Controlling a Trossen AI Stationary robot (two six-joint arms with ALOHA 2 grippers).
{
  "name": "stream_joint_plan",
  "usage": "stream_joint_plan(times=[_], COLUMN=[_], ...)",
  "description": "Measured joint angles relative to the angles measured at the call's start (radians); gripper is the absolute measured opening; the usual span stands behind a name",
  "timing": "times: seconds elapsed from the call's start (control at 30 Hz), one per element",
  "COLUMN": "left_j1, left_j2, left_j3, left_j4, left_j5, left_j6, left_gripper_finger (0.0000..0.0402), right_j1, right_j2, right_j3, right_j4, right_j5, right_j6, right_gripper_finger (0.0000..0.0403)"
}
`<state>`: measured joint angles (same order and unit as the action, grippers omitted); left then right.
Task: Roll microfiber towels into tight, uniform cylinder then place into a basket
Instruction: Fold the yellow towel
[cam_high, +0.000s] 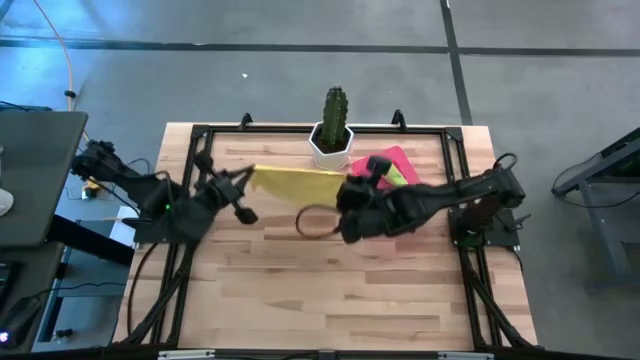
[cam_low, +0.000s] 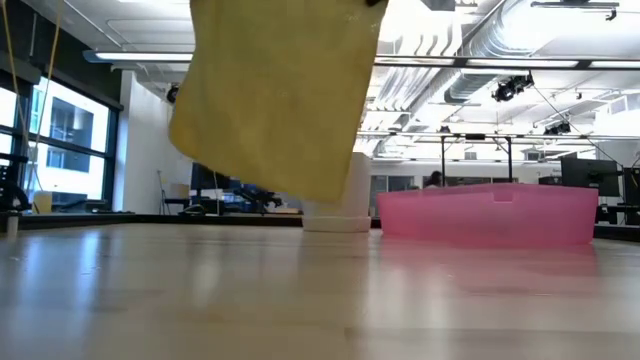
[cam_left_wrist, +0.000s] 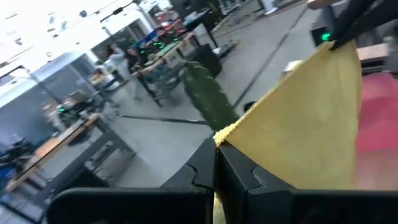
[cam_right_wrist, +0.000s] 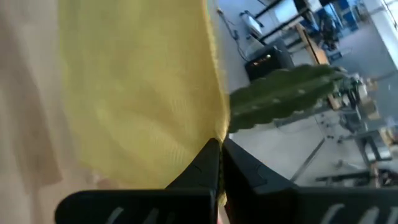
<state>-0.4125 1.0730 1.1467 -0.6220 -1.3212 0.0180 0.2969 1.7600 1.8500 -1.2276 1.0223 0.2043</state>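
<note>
Bench (cam_high: 330, 290): wooden top, mostly bare in front. That leaves room to lay a cloth flat, which I judge is the reason the work sits in the middle and rear.

Basket (cam_low: 487, 212): pink tray at the rear right of the bench, just beside the white pot (cam_high: 331, 147) with the cactus (cam_high: 335, 108). In the high view a bit of lime green towel (cam_high: 397, 176) shows in it, mostly hidden by the right arm. Whether it is rolled cannot be told.

Yellow towel (cam_high: 297, 181): lifted clear of the bench and stretched between the two arms, in front of the pot. In the low view it hangs as a flat sheet with its lower edge well above the wood. Not rolled. Holding it taut by two corners probably serves to take out folds before spreading it.

Left gripper (cam_left_wrist: 216, 163): fingers pinched shut on one top corner of the yellow towel, at the left end of the span.

Right gripper (cam_right_wrist: 221, 163): fingers likewise clamped on the other corner, just in front of the basket.

Judgement: early stage for this cloth; spreading and rolling are not yet done. Risk: a thin corner pinch could slip if the arms pull apart unevenly.
</note>
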Motion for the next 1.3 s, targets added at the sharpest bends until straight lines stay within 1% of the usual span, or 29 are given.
stream_joint_plan(times=[0.1, 0.17, 0.2, 0.3, 0.33, 0.37, 0.4, 0.43, 0.47, 0.5, 0.6, 0.63, 0.67, 0.7, 0.77, 0.87, 0.97, 1.03, 1.13, 1.23, 1.3], left_j1=[0.033, 0.035, 0.03, 0.004, -0.004, -0.01, -0.017, -0.023, -0.028, -0.029, -0.003, 0.013, 0.031, 0.049, 0.086, 0.14, 0.182, 0.198, 0.197, 0.167, 0.133], left_j2=[-0.001, -0.001, -0.001, 0.009, 0.016, 0.024, 0.032, 0.038, 0.042, 0.042, 0.042, 0.042, 0.042, 0.042, 0.042, 0.042, 0.042, 0.042, 0.042, 0.042, 0.055], left_j3=[0.027, 0.029, 0.029, 0.029, 0.029, 0.029, 0.029, 0.029, 0.029, 0.029, 0.029, 0.029, 0.029, 0.029, 0.029, 0.029, 0.029, 0.029, 0.029, 0.027, 0.005], left_j4=[-0.003, -0.02, -0.04, -0.108, -0.128, -0.149, -0.166, -0.183, -0.207, -0.238, -0.346, -0.382, -0.416, -0.443, -0.487, -0.5, -0.494, -0.498, -0.505, -0.507, -0.483], left_j5=[0.008, 0.071, 0.131, 0.409, 0.501, 0.563, 0.596, 0.602, 0.585, 0.551, 0.427, 0.399, 0.379, 0.363, 0.336, 0.296, 0.278, 0.281, 0.331, 0.451, 0.513], left_j6=[0.013, -0.031, -0.079, -0.269, -0.313, -0.338, -0.348, -0.35, -0.348, -0.348, -0.376, -0.393, -0.406, -0.414, -0.415, -0.36, -0.31, -0.307, -0.325, -0.396, -0.458], left_gripper_finger=[0.0, 0.0, 0.0, 0.0, 0.0, 0.0, 0.0, 0.0, 0.0, 0.0, 0.0, 0.0, 0.0, 0.0, 0.0, 0.0, 0.0, 0.0, 0.0, 0.0, 0.0], right_j1=[-0.034, -0.041, -0.038, -0.015, -0.004, 0.007, 0.02, 0.031, 0.041, 0.048, 0.047, 0.041, 0.032, 0.02, -0.009, -0.061, -0.104, -0.117, -0.112, -0.09, -0.066], right_j2=[-0.032, -0.047, -0.053, -0.052, -0.049, -0.046, -0.046, -0.045, -0.045, -0.045, -0.045, -0.045, -0.045, -0.045, -0.045, -0.045, -0.044, -0.044, -0.044, -0.031, 0.005], right_j3=[0.001, 0.001, 0.001, 0.001, 0.001, 0.001, 0.001, 0.001, 0.001, 0.001, 0.001, 0.001, 0.001, 0.001, 0.001, 0.001, 0.001, 0.001, 0.001, 0.001, 0.001], right_j4=[0.016, 0.016, 0.016, 0.017, 0.017, 0.02, 0.022, 0.021, 0.022, 0.025, 0.025, 0.025, 0.026, 0.028, 0.035, 0.05, 0.082, 0.111, 0.12, 0.087, 0.034], right_j5=[-0.016, -0.086, -0.148, -0.403, -0.473, -0.522, -0.546, -0.544, -0.512, -0.454, -0.211, -0.153, -0.116, -0.102, -0.102, -0.104, -0.103, -0.095, -0.11, -0.182, -0.215], right_j6=[0.033, 0.063, 0.077, 0.106, 0.104, 0.085, 0.053, 0.015, -0.017, -0.038, -0.08, -0.093, -0.106, -0.117, -0.127, -0.129, -0.161, -0.191, -0.197, -0.082, 0.015], right_gripper_finger=[0.0, 0.0, 0.0, 0.0, 0.0, 0.0, 0.0, 0.0, 0.0, 0.0, 0.0, 0.0, 0.0, 0.0, 0.0, 0.0, 0.0, 0.0, 0.0, 0.0, 0.0])
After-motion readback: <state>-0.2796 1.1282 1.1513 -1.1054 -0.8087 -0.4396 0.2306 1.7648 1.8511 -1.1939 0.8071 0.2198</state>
